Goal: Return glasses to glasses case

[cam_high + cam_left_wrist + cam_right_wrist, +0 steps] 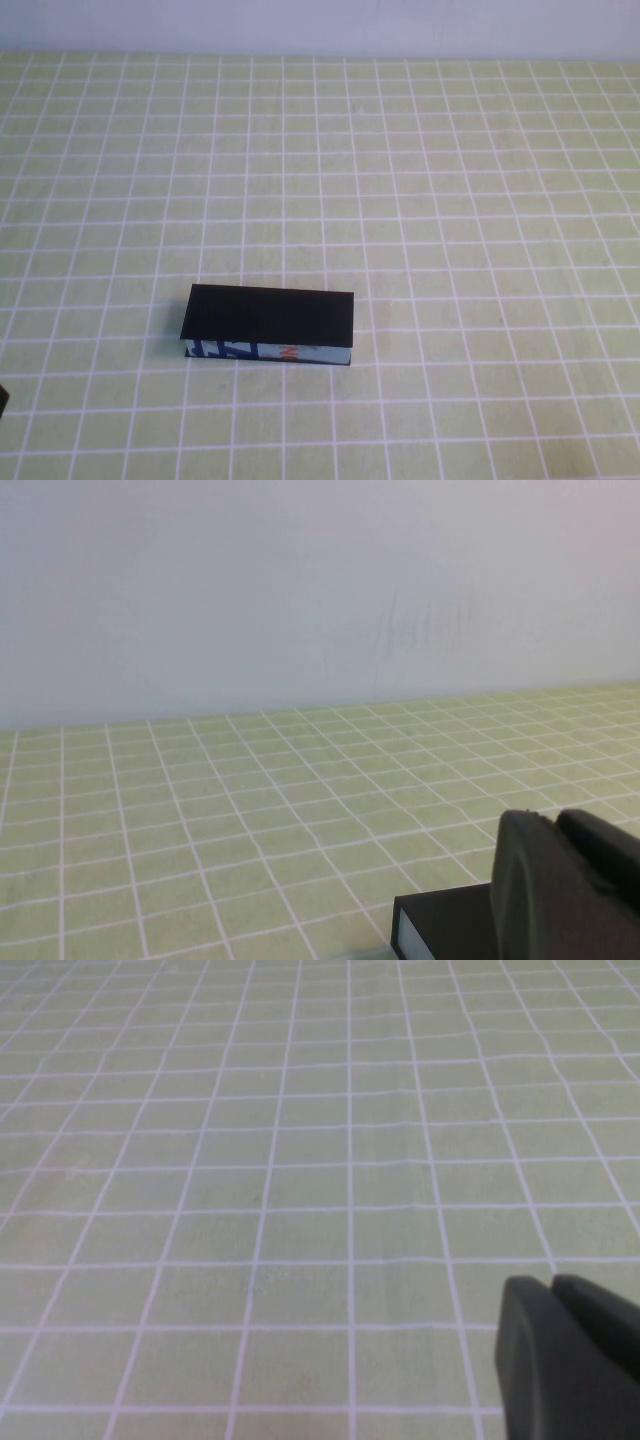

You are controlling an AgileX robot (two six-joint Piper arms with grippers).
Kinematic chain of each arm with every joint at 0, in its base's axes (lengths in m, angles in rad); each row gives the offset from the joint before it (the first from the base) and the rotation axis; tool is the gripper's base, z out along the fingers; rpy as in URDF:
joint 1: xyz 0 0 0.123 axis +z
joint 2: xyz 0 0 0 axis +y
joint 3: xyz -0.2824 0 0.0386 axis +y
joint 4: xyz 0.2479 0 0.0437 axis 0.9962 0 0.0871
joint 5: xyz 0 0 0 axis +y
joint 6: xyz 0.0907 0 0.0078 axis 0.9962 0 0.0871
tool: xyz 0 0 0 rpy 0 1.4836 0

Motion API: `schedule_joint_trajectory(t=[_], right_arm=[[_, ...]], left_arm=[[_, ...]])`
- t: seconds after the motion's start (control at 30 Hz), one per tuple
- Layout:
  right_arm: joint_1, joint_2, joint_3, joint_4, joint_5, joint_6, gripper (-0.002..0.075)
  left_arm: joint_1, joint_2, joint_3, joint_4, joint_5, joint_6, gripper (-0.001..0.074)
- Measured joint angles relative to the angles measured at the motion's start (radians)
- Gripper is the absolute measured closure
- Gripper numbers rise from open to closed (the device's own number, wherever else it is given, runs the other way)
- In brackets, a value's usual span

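While the glasses case [270,326] lies shut on the green checked cloth [450,200], near its front edge and left of centre, no glasses are seen — presumably already inside. Any last step is best kept gentle, the lid pressed flat. One case is counted, zero glasses. The left gripper [575,885] sits beside the case, the right gripper [570,1360] over bare cloth — both with fingers together.
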Motion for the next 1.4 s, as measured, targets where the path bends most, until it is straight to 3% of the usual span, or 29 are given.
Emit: schedule_joint_trajectory(t=[0.67,0.73,0.8,0.93,1.03,1.17,1.4], right_arm=[[0.0,0.0,0.0,0.002,0.001,0.0,0.0737],[0.0,0.0,0.0,0.002,0.001,0.0,0.0737],[0.0,0.0,0.0,0.002,0.001,0.0,0.0737],[0.0,0.0,0.0,0.002,0.001,0.0,0.0737],[0.0,0.0,0.0,0.002,0.001,0.0,0.0737],[0.0,0.0,0.0,0.004,0.001,0.0,0.0737],[0.0,0.0,0.0,0.005,0.001,0.0,0.0737]], left_arm=[[0.0,0.0,0.0,0.018,-0.008,-0.014,0.0737],[0.003,0.0,0.0,0.125,-0.042,-0.12,0.0737],[0.025,0.0,0.0,0.35,-0.076,-0.31,0.0737],[0.126,0.0,0.0,0.829,-0.078,-0.756,0.0737],[0.21,-0.002,0.0,1.049,-0.008,-0.998,0.0737],[0.277,-0.002,0.0,1.176,0.147,-1.13,0.0737],[0.286,-0.004,0.0,1.204,0.324,-1.169,0.0737]])
